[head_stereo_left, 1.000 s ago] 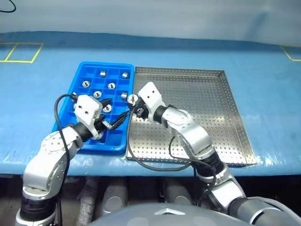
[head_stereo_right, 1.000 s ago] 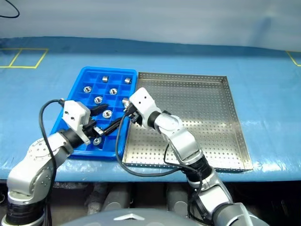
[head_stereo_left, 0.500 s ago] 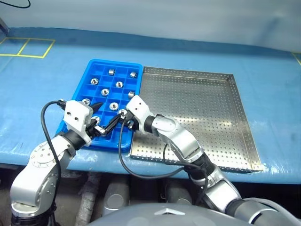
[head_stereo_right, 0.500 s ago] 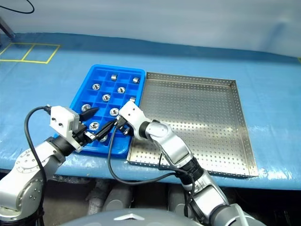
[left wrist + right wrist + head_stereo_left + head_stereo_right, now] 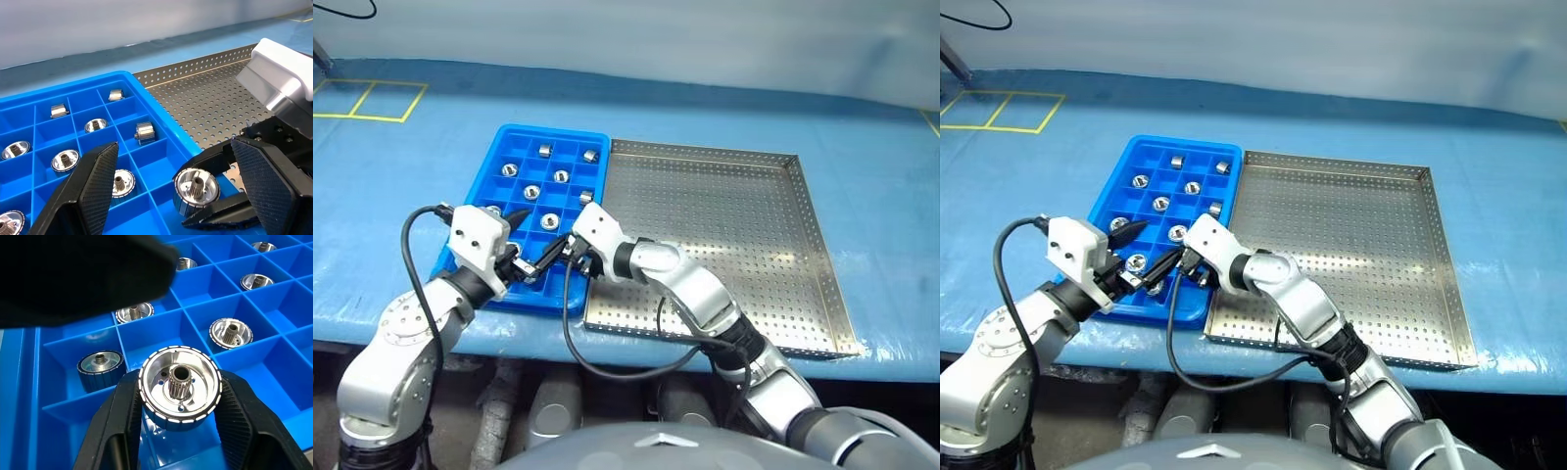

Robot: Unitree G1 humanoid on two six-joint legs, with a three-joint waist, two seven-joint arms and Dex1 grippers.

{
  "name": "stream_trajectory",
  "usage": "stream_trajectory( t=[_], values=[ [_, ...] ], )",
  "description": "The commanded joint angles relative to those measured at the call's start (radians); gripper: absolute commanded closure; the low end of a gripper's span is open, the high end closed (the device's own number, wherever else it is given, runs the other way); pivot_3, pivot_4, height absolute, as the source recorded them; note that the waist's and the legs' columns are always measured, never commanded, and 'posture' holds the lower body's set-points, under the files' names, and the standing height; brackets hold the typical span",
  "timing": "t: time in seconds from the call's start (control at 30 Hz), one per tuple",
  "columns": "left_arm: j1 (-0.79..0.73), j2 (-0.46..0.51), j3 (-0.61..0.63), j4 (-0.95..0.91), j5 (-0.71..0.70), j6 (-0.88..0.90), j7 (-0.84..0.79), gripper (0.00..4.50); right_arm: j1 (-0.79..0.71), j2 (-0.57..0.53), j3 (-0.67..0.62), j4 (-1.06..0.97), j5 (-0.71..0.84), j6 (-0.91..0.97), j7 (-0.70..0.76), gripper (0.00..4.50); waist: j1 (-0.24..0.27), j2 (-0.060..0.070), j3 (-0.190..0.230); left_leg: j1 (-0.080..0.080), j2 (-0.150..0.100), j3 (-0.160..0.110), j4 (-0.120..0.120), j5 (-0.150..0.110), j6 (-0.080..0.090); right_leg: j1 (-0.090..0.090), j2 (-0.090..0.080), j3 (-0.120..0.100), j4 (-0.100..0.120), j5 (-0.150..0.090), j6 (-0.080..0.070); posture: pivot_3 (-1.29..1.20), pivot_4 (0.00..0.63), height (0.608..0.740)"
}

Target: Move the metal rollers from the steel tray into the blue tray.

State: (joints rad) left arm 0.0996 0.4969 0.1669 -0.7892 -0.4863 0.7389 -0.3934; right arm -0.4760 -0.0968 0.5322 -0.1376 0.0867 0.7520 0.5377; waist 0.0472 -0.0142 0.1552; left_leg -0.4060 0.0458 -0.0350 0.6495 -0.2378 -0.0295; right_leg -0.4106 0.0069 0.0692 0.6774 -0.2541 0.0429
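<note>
The blue tray (image 5: 481, 227) lies left of the steel tray (image 5: 734, 235), and the two touch. Several metal rollers (image 5: 561, 176) sit in the blue tray's compartments. My right gripper (image 5: 566, 247) reaches over the blue tray's near right corner, shut on one metal roller (image 5: 179, 387), which hangs low over a compartment. The same roller (image 5: 195, 188) appears in the left wrist view between the right gripper's black fingers. My left gripper (image 5: 536, 240) hovers open over the blue tray's near edge, its fingers (image 5: 80, 196) wide apart with nothing between them, just left of the right gripper.
Both trays rest on a blue-covered table whose front edge (image 5: 607, 338) runs close below them. Yellow tape squares (image 5: 367, 98) mark the far left. Black cables (image 5: 607, 360) loop from both wrists near the front edge.
The camera has shifted. My right gripper has carried the roller from the seam between the trays leftward and down over the blue tray's near compartments. The left gripper has moved slightly leftward.
</note>
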Motion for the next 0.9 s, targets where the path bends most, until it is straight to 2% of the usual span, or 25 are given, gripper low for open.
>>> stream_trajectory(
  t=[0.03,0.13,0.17,0.33,0.53,0.8,0.9],
  values=[
    [-0.011,0.009,0.001,-0.021,-0.011,-0.001,0.003,0.44,0.009,0.004,0.008,0.024,-0.015,0.035,-0.02,1.23,0.0,0.0,0.0,0.0,0.0,0.0,0.0,0.0,0.0,0.0,0.0,0.0,0.0,0.0,0.0,0.22,0.15,0.74],
    [-0.013,0.008,-0.001,-0.019,-0.012,-0.001,0.003,0.44,0.006,0.015,-0.009,0.034,-0.026,0.014,-0.047,0.19,0.002,0.0,0.0,0.001,0.0,0.0,0.0,0.0,0.0,0.0,0.0,0.0,0.0,-0.001,0.0,0.22,0.15,0.74],
    [-0.013,0.008,-0.001,-0.018,-0.012,-0.001,0.003,0.44,0.005,0.022,-0.024,0.037,-0.025,0.014,-0.061,0.03,0.003,0.0,0.0,0.001,0.0,0.0,0.0,0.0,0.0,0.001,0.0,0.0,0.0,-0.001,0.001,0.22,0.15,0.74],
    [-0.027,0.011,-0.007,-0.006,-0.013,-0.004,-0.007,0.44,0.018,0.015,-0.079,-0.031,0.009,-0.02,-0.064,0.03,0.006,0.0,0.0,0.0,0.0,0.0,0.001,0.0,-0.001,0.001,-0.001,0.0,0.0,-0.002,0.0,0.2,0.15,0.74],
    [-0.069,0.008,-0.034,0.022,-0.011,-0.01,-0.018,0.44,0.078,0.021,-0.247,-0.211,0.063,-0.099,-0.117,0.03,-0.007,0.0,0.0,-0.003,0.0,0.0,0.0,0.0,-0.001,-0.003,0.0,0.0,0.0,0.0,0.002,0.16,0.15,0.74],
    [-0.18,-0.015,-0.143,0.115,0.013,-0.031,-0.04,0.44,0.215,-0.061,-0.398,-0.366,-0.004,-0.065,-0.266,0.03,-0.02,0.0,0.0,-0.004,0.0,0.0,-0.001,0.0,-0.001,-0.004,0.0,0.0,-0.001,0.0,0.0,0.07,0.15,0.74],
    [-0.25,-0.044,-0.186,0.18,0.036,-0.033,-0.02,0.44,0.288,-0.084,-0.424,-0.401,-0.063,-0.128,-0.33,0.03,-0.032,0.0,0.0,-0.004,0.0,0.0,-0.001,0.0,-0.001,-0.004,0.0,0.001,-0.001,0.0,0.001,0.03,0.15,0.74]
  ],
)
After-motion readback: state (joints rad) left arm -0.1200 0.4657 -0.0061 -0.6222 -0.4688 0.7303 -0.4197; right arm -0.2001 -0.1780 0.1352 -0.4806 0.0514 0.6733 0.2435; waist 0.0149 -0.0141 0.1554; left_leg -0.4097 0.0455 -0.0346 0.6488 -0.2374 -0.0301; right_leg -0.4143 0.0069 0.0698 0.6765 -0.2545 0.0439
